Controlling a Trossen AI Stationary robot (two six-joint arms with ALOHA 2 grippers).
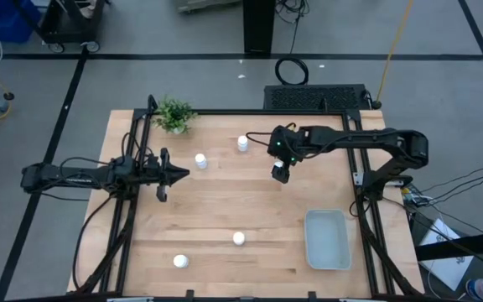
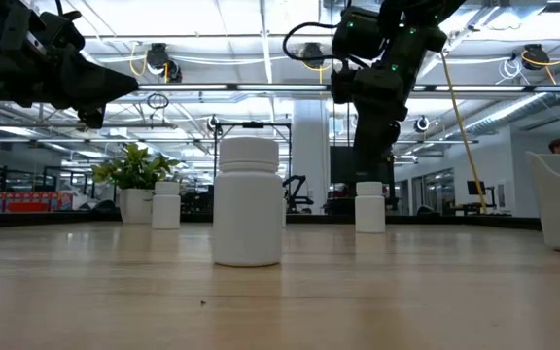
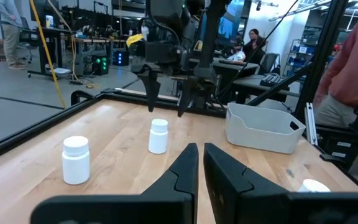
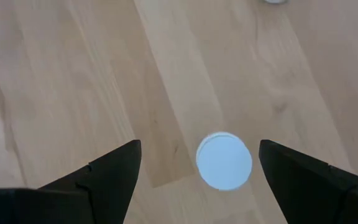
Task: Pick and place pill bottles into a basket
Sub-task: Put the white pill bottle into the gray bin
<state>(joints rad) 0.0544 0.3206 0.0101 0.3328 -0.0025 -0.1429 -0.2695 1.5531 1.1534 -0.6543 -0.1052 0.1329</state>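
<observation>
Four white pill bottles show from above: two at the far middle and two near the front edge. A fifth bottle stands upright on the table under my right gripper, which points down. The gripper is open, with one finger on each side above the white cap, touching nothing. The same bottle shows in the low view. The pale blue-grey basket sits at the front right. My left gripper is shut and empty, level above the table's left half and pointing right.
A small green potted plant stands at the far left corner. The nearest front bottle looms large in the low view. People show in the room beyond the table in the left wrist view. Bare wood lies between the right gripper and the basket.
</observation>
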